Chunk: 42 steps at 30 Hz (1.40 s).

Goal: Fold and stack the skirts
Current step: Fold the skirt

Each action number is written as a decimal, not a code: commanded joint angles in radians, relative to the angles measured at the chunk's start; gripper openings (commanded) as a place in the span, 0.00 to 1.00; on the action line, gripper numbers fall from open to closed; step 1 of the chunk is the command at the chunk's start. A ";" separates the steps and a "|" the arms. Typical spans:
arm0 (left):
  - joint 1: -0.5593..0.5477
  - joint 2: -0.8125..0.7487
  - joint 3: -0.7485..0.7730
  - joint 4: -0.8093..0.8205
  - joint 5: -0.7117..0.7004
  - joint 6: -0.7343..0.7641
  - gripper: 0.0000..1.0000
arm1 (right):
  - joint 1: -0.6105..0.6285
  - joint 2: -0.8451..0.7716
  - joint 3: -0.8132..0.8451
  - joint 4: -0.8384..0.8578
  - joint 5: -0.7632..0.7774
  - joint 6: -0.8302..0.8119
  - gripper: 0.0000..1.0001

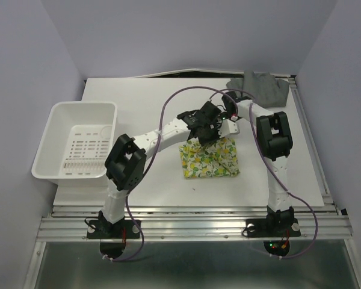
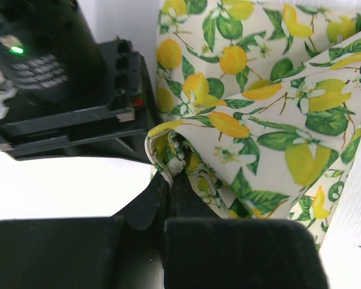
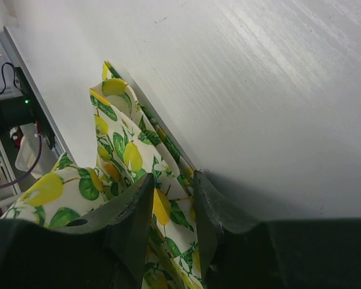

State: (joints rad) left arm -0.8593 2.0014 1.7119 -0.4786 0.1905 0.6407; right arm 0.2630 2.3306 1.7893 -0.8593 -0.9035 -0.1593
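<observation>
White table [image 1: 168,102] carries the lemon skirt [image 1: 210,161] right of the basket [image 1: 54,120], long axis crosswise. The left gripper [image 2: 168,180] pinches its far edge and the right gripper is open around the cloth, equally near; the grey skirt [image 1: 262,86] lies farther right, rearward.

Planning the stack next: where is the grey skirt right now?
In the top view, the grey skirt lies bunched at the far right corner of the table, beyond the right arm and well apart from the lemon-print skirt mid-table.
</observation>
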 commanded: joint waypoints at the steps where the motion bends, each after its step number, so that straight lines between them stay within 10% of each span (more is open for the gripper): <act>1: 0.003 -0.009 -0.044 0.041 0.003 0.019 0.00 | 0.007 0.012 0.044 -0.015 -0.009 0.015 0.39; 11: 0.019 0.014 -0.048 0.083 -0.014 0.008 0.06 | 0.007 0.016 0.097 -0.006 0.024 0.049 0.54; 16: 0.019 -0.045 -0.067 0.078 0.016 0.010 0.44 | 0.007 0.000 0.192 -0.004 0.138 0.076 0.70; 28: 0.054 -0.384 -0.209 0.170 0.010 -0.178 0.80 | -0.099 -0.091 0.444 0.017 0.276 0.139 0.84; 42: 0.220 -0.405 -0.544 0.412 0.315 -1.002 0.33 | -0.053 -0.905 -0.552 0.145 0.463 -0.278 0.50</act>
State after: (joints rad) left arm -0.6415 1.6176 1.2819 -0.2001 0.3794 -0.0601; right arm 0.1287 1.5734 1.4643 -0.8310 -0.5636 -0.3164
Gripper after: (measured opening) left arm 0.357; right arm 0.525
